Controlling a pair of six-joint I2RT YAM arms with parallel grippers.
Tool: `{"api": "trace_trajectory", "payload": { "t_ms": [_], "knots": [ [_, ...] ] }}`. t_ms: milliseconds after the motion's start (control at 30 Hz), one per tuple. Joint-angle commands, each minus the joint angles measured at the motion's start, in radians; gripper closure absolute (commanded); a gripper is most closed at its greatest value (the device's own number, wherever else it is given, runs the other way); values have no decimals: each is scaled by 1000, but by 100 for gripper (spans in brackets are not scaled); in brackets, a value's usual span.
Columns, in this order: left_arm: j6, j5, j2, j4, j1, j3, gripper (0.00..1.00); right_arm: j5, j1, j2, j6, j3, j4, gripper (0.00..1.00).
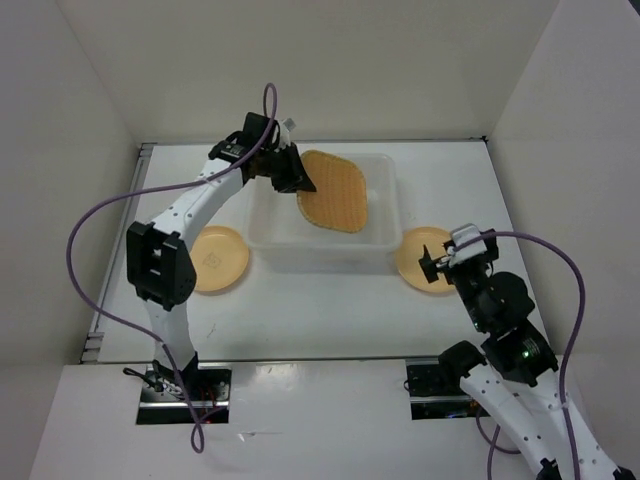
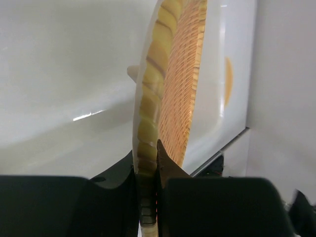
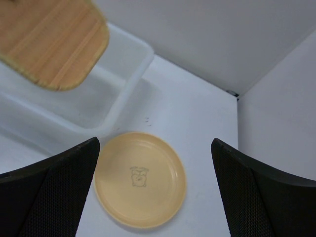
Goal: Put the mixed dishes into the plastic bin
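My left gripper (image 1: 298,178) is shut on the rim of the woven wicker tray (image 1: 334,190) and holds it tilted over the plastic bin (image 1: 385,250). In the left wrist view the tray (image 2: 170,84) stands edge-on between my jaws (image 2: 157,173). One tan plate (image 1: 218,259) lies on the table left of the bin. The other plate (image 1: 420,260) lies right of the bin, under my open, empty right gripper (image 1: 447,262). In the right wrist view this plate (image 3: 139,178) lies between my fingers, with the bin's corner (image 3: 132,74) and the tray (image 3: 52,42) beyond. The clear cups are out of view.
White walls close in the table on the left, back and right. The table's metal edge strip (image 1: 100,310) runs along the left side. Purple cables (image 1: 85,250) loop off both arms.
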Motion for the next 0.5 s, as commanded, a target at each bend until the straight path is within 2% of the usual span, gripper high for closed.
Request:
{"api": "trace_trajectory", "payload": {
  "t_ms": [0, 133, 333, 467],
  "knots": [
    [73, 91, 70, -36, -2, 128, 100, 96, -29, -93, 39, -42, 38, 2],
    [73, 104, 202, -26, -2, 191, 100, 115, -39, -179, 13, -84, 76, 2],
    [54, 114, 409, -69, -26, 447, 100, 163, -15, -167, 13, -104, 98, 2],
    [66, 73, 523, -175, -49, 612, 100, 154, -6, -167, 3, -104, 98, 2]
  ]
}}
